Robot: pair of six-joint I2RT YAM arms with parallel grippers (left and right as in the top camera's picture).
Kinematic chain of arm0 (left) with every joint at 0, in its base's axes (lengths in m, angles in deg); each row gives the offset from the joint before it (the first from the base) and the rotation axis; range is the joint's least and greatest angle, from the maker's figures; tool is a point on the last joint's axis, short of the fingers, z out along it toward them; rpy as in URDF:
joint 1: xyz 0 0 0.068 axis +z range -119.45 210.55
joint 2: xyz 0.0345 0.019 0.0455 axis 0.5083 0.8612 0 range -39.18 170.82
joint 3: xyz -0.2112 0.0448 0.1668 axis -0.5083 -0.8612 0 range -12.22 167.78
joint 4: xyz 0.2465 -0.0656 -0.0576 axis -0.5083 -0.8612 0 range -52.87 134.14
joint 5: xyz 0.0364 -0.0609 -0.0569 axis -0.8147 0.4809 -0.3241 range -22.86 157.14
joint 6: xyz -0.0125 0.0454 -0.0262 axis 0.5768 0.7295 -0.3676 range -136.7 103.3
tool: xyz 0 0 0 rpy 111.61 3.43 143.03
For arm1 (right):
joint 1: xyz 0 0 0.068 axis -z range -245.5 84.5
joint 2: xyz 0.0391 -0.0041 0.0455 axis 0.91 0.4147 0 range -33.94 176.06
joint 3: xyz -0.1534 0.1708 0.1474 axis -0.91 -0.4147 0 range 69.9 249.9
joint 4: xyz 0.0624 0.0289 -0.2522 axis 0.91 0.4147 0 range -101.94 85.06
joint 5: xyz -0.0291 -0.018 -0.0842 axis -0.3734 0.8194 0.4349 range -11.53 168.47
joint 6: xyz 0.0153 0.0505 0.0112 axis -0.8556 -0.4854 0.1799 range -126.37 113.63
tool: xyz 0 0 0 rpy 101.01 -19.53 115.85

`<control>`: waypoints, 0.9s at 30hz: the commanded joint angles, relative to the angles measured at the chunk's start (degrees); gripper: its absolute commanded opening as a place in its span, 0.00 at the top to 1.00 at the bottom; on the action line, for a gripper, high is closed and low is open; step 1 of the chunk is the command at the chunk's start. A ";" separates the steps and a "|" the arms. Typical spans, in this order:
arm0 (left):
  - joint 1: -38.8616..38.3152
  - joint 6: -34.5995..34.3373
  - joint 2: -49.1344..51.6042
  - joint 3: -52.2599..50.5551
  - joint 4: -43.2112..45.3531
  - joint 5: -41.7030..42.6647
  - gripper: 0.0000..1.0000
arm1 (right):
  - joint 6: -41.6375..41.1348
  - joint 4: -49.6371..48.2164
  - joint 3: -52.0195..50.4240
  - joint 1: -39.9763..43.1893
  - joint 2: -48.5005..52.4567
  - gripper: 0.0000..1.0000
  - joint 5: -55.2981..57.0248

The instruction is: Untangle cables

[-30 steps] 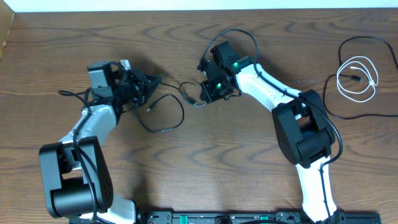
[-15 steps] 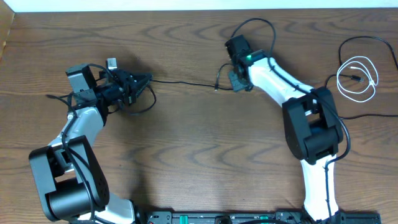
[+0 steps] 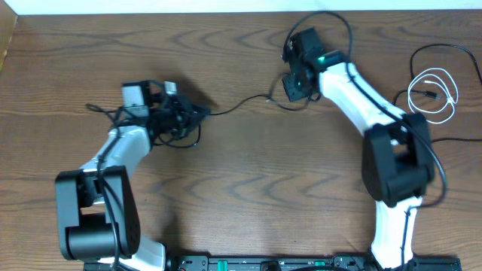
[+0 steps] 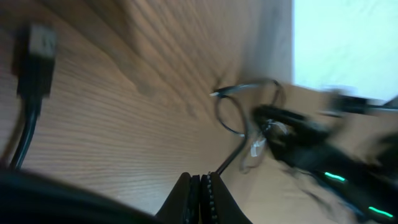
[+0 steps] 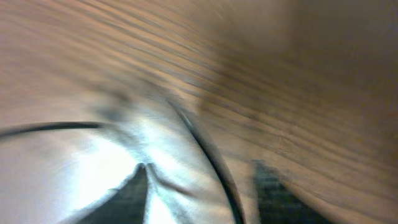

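Observation:
The black cable [image 3: 241, 104] runs across the table between my two grippers. My left gripper [image 3: 197, 113] is shut on it, and in the left wrist view the black cable [image 4: 227, 158] comes out of the closed tips of the left gripper [image 4: 202, 177]. Its plug end [image 4: 34, 56] lies beside that wrist. My right gripper [image 3: 292, 89] is at the cable's far end. In the blurred right wrist view the right gripper [image 5: 199, 168] is open, with the black cable [image 5: 211, 163] passing loosely between the fingers. The white cable [image 3: 433, 94] lies coiled at the far right, apart from both.
A thin black cord [image 3: 422, 139] loops around the white coil near the right edge. The table's back edge [image 3: 226, 10] is close behind the right gripper. Arm wires [image 3: 105, 113] bunch beside the left wrist.
The right gripper's jaws have opened, and it has moved up and right. The left gripper has shifted right with the black cable, which now sags between the arms.

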 commanded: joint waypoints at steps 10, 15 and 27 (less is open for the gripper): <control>-4.11 -5.11 0.44 0.17 -0.31 -3.15 0.93 | 28.52 7.69 0.09 0.13 -6.36 0.18 -40.41; -3.85 -10.95 0.44 0.17 -0.24 2.97 0.92 | 29.20 8.87 0.02 -1.33 -5.51 0.18 -41.29; -3.87 -16.70 0.44 0.15 -0.26 10.95 0.93 | 30.21 8.33 -0.04 -9.68 -2.36 0.25 -40.68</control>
